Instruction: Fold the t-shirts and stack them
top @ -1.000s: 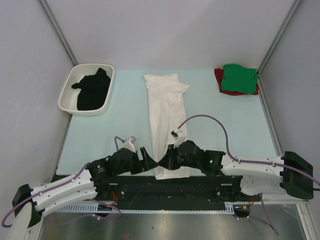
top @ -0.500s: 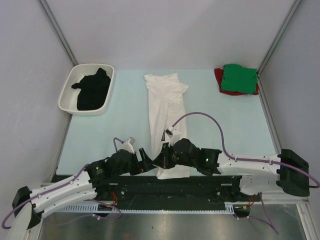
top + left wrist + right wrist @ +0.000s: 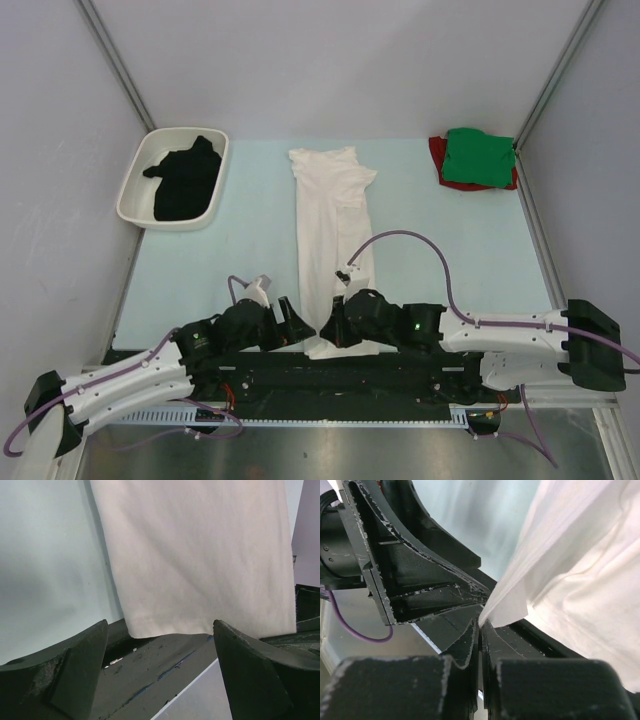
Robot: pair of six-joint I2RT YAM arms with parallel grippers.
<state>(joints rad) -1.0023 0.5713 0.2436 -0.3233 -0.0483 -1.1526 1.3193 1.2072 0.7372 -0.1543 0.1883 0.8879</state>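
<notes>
Step in hand looks like straightening the hem end of the white shirt (image 3: 330, 230). Right gripper (image 3: 481, 625) is nearly closed on a hem corner; it looks pinched, but the tip contact is hard to confirm. Left gripper (image 3: 159, 624) is wide and empty, with the hem just ahead. The shirt lies as a long strip running away from the near edge. Far left, black shirt (image 3: 185, 182) sits in tray (image 3: 128, 195). Far right, green shirt (image 3: 478, 155) lies on red shirt (image 3: 437, 150). Next, the right gripper must lay the hem corner down and let go.
</notes>
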